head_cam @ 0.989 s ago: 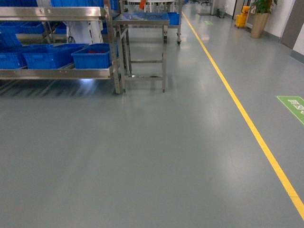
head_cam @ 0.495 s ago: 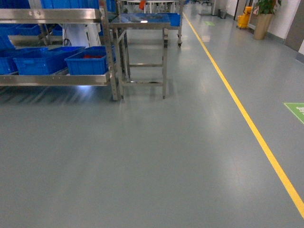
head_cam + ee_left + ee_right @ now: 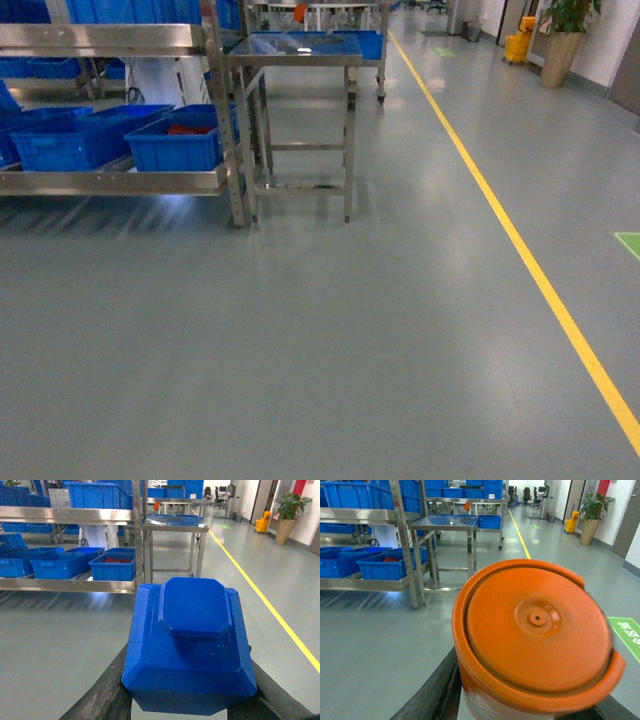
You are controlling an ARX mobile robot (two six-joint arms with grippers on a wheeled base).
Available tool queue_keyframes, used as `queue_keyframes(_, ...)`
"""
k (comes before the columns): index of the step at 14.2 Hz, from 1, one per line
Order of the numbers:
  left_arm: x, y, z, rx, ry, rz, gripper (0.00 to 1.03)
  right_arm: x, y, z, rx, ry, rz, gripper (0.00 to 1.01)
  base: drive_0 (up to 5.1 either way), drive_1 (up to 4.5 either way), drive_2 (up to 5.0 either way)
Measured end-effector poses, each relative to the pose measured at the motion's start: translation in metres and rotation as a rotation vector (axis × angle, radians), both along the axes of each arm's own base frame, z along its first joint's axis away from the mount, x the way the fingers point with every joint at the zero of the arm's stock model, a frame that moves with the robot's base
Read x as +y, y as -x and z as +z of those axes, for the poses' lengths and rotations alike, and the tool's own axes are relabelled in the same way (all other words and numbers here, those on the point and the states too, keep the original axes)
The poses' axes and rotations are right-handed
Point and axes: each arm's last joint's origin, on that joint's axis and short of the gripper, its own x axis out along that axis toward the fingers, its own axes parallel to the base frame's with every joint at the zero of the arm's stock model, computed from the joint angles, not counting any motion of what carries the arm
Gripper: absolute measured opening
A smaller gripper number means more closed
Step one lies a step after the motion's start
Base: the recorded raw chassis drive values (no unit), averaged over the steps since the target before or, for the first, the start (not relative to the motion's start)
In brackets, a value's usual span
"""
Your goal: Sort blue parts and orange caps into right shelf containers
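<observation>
In the left wrist view my left gripper (image 3: pixel 186 700) is shut on a blue part (image 3: pixel 190 640), a chunky faceted block with a raised octagonal top, held between the dark fingers (image 3: pixel 102 695). In the right wrist view my right gripper (image 3: pixel 520 707) is shut on an orange cap (image 3: pixel 535 630), round with a rimmed lid and a small round dimple in its middle. Neither gripper shows in the head view. Blue ribbed crates (image 3: pixel 180 145) sit on a steel rack's lower shelf (image 3: pixel 110 182) at the far left. The rightmost crate (image 3: pixel 114 566) holds red items.
A steel table (image 3: pixel 300 60) with a blue tray on top stands just right of the rack. A yellow floor line (image 3: pixel 520 250) runs along the right side. A green floor mark (image 3: pixel 630 243) and a potted plant (image 3: pixel 560 40) lie beyond it. More blue crates (image 3: pixel 100 495) fill the upper shelf.
The rack and table have come nearer and sit lower in the head view. The green floor mark has slid toward the right edge.
</observation>
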Motion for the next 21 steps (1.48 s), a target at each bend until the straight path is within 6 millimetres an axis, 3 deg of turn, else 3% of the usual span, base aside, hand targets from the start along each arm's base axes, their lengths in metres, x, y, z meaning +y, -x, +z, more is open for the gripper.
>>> queue_keyframes(21,0.0,0.0,0.0003,-0.003,0.0,0.001,0.43,0.0,0.0,0.0005,-0.005,0.0,0.0,0.44,0.0,4.22,-4.3)
